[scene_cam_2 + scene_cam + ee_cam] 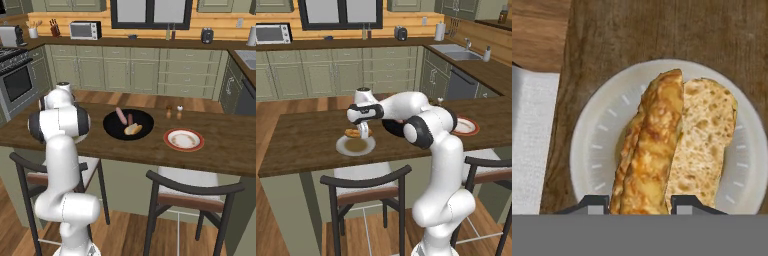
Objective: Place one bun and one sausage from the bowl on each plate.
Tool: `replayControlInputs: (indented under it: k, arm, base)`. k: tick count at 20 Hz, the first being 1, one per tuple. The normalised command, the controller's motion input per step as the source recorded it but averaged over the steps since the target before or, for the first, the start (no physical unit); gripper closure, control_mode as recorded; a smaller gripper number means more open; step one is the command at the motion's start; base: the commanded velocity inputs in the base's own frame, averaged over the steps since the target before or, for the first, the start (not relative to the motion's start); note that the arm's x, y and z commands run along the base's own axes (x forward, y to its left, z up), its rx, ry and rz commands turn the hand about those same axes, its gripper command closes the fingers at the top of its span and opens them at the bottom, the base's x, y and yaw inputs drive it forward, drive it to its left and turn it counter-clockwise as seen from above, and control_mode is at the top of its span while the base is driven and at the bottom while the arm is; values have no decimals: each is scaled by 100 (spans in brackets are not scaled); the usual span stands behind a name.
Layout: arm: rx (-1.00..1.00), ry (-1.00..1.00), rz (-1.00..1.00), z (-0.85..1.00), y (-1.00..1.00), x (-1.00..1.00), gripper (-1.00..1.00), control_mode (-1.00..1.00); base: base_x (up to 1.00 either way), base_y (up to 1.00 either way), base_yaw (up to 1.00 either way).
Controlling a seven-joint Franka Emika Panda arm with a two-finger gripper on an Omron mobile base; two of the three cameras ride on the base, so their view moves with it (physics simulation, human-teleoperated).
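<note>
A dark wooden tabletop [301, 135] runs across a kitchen with a warm wood floor [150, 100], and dark-framed stools with pale seats [363, 185] stand before it. Sage-green cabinets [125, 70] line the far wall under a wood-panelled strip and a dark-framed window [150, 12]. A microwave [85, 30], a stove [15, 75] and a sink [456, 51] sit along the counters.
</note>
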Motion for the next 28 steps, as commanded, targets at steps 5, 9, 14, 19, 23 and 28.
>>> replayControlInputs:
  k: [5,9,14,19,23,28]
  arm:
    - [0,0,0,-17,-2,3,100,-100]
    - [0,0,0,-37,-3,23,100,-100]
    - [0,0,0,-33,0,29,100,-100]
    - [0,0,0,-4,0,1,-100,-100]
    - [-1,0,0,5,0,0,-100,-100]
    - [0,-1,0,0,1,0,-100,-100]
  base:
    - [0,0,0]
    - [0,0,0]
    - [0,0,0]
    - [0,0,0]
    - [0,0,0]
    - [0,0,0]
